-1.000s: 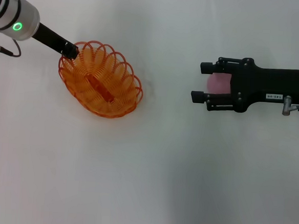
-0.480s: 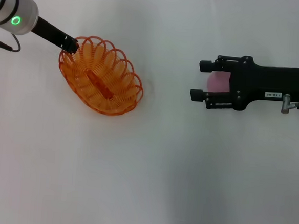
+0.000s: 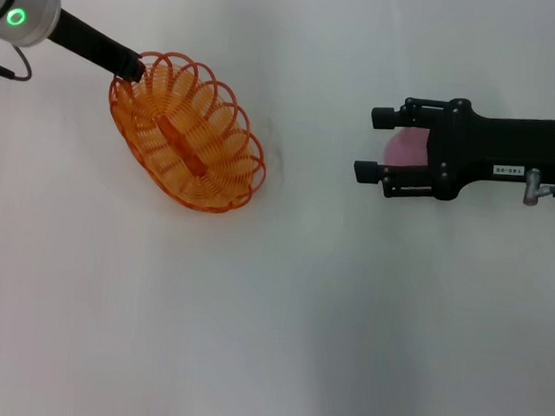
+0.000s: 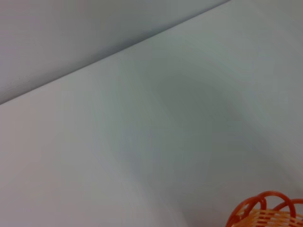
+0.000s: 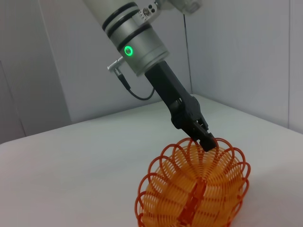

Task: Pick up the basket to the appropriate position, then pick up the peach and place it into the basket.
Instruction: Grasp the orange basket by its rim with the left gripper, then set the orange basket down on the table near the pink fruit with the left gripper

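Note:
The orange openwork basket [image 3: 189, 133] sits at the left of the head view, tilted. My left gripper [image 3: 133, 68] is shut on its far left rim. The right wrist view shows that gripper [image 5: 207, 141] pinching the top of the basket [image 5: 195, 191], which is tipped a little. A bit of the basket's rim [image 4: 266, 211] shows in the left wrist view. On the right lies the pale pink peach [image 3: 407, 149], mostly covered by my right gripper [image 3: 371, 143]. That gripper is open, with one finger on either side of the peach.
Everything rests on a plain white table [image 3: 280, 303]. A grey wall [image 5: 52, 56] rises behind the table in the right wrist view. Open surface lies between the basket and the peach.
My left arm has moved up, drawing the basket's gripped rim with it and tipping the basket a little. The right gripper has barely shifted over the peach.

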Motion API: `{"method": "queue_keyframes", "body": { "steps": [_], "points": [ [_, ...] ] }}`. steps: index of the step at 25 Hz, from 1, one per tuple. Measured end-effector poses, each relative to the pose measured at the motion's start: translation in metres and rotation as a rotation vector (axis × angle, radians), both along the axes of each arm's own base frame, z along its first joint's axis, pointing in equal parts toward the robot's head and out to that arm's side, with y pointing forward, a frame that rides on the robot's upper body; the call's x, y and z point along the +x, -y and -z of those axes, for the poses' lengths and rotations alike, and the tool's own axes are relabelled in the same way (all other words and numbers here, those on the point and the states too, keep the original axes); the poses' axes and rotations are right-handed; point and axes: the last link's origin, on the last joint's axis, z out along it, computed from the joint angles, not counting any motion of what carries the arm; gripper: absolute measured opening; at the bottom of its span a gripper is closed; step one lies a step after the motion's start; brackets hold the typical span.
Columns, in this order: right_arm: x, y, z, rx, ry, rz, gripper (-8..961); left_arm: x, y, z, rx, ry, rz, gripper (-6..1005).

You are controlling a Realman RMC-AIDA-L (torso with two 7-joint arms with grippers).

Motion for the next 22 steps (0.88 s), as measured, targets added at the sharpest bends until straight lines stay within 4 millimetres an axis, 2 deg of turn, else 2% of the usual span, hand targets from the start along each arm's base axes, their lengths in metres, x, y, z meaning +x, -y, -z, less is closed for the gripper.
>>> {"method": "queue_keyframes", "body": {
  "steps": [9, 22],
  "points": [
    [0.000, -0.004, -0.004, 0.012, 0.008, -0.004, 806, 0.016, -0.001, -0.024, 0.028, 0.077, -0.010, 48],
    [-0.005, -0.007, -0.008, 0.011, 0.004, -0.023, 802, 0.018, 0.000, -0.028, 0.032, 0.129, -0.017, 44]
  ]
}}
